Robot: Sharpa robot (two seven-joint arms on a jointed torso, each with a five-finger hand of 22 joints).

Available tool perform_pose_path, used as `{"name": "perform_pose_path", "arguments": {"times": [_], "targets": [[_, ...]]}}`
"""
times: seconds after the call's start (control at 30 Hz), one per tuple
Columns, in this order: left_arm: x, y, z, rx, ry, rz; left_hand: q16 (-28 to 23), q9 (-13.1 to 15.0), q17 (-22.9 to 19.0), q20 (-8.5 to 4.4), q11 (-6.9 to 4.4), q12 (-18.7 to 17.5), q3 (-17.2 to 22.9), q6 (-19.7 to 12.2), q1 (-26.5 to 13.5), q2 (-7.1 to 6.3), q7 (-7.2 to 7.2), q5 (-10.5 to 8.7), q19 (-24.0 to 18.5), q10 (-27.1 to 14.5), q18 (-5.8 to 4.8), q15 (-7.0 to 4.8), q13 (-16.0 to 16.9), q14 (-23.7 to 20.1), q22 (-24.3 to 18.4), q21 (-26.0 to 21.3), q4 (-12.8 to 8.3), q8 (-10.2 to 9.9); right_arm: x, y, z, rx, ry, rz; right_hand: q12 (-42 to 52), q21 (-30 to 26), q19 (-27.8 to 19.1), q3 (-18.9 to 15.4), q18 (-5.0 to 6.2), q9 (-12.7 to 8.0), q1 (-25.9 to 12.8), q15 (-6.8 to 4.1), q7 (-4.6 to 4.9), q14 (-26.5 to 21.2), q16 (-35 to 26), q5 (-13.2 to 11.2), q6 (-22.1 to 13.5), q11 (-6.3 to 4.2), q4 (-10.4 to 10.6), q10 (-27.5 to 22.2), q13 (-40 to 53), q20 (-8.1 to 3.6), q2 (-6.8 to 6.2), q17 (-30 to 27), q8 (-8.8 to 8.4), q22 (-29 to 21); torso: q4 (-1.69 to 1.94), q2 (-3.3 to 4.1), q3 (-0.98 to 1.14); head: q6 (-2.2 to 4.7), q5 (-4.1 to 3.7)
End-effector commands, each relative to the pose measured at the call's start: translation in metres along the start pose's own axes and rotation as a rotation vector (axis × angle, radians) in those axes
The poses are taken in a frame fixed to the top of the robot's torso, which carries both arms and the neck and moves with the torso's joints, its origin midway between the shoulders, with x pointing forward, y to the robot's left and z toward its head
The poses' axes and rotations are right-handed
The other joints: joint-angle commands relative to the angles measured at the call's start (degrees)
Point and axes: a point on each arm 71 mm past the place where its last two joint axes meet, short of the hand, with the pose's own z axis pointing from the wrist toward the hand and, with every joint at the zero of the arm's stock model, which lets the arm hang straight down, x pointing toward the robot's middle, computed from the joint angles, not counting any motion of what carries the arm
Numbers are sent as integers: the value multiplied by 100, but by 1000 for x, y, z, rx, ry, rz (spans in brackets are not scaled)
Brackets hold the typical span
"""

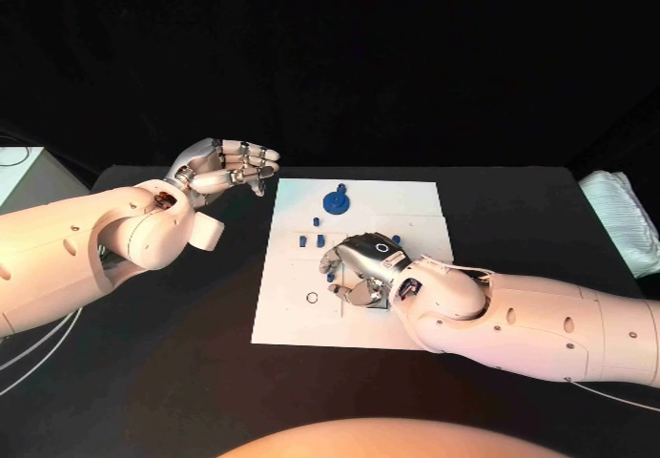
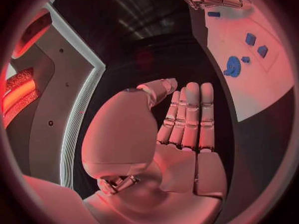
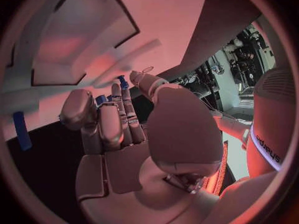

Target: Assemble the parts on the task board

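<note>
Right robot hand (image 1: 360,272) was above the task board (image 1: 413,205), pinching what looked like a small blue part (image 3: 122,80); a loose pinch could've dropped it. Left robot hand (image 1: 224,164) hovered empty, fingers loosely curled.

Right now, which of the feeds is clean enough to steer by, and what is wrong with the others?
Head view: evenly lit, straight edges, white task board sharp. Left wrist view: fisheye bend, red wash over the left robot hand. Right wrist view: red tint, board smeared, right robot hand blocks the middle.
</note>
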Motion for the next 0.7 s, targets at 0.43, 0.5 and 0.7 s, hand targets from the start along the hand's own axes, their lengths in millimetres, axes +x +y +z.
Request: {"name": "perform_pose_path", "arguments": {"times": [0.43,0.5,0.7], "targets": [[-3,1,-1,-8,11,5,-24,-11,-8,-17,8,41,-33,31,2,43,28,14,11,-40,88,-12,-10,19,-8,-25,-19,31,-25,-12,-25,14,-118,59,397,25,21,-503,64,-76,134,5,-25,-52,81,291,57,-18,104,-183,15,6,24,-37,-58,33,-6,-8,-2,86,-65],[-3,1,-1,-8,11,5,-24,-11,-8,-17,8,41,-33,31,2,43,28,14,11,-40,88,-12,-10,19,-8,-25,-19,31,-34,-19,-29,31,-123,67,496,211,109,-479,32,-91,181,-15,-38,23,170,297,78,-35,118,-128,26,-9,45,85,-66,126,-4,-9,-3,95,-92],[-4,1,-3,-9,10,6,-22,-12,-9,-17,9,44,-37,31,1,44,28,13,14,-42,87,-12,-12,25,-9,-24,-20,36,-59,-43,-37,92,-74,60,662,748,353,-308,-65,-136,255,-52,-57,247,419,272,98,-72,137,19,18,-59,33,469,-110,396,-6,-5,-7,128,-141]]}}
